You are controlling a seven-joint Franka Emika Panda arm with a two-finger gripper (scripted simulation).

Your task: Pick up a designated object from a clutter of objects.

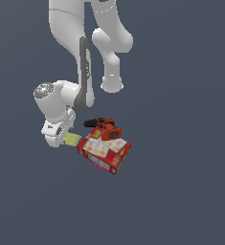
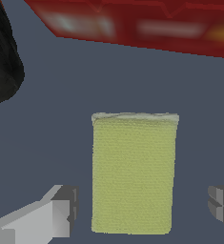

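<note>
The designated object, a small flat yellow-green pad (image 1: 72, 139) (image 2: 133, 172), lies on the grey floor just at the exterior view's left of the red printed box (image 1: 104, 151) (image 2: 137, 24). My gripper (image 2: 142, 209) is low over the pad and open, one grey finger (image 2: 54, 214) on each side of it, neither touching. In the exterior view the white hand (image 1: 56, 131) hides the fingers. The orange-and-black drill (image 1: 104, 128) rests by the box's far edge; its black end (image 2: 4, 57) shows in the wrist view. A tiny pink piece (image 1: 98, 166) peeks from under the box.
The white arm links (image 1: 85, 57) rise above the clutter. Dark grey floor (image 1: 181, 191) spreads around the group of objects.
</note>
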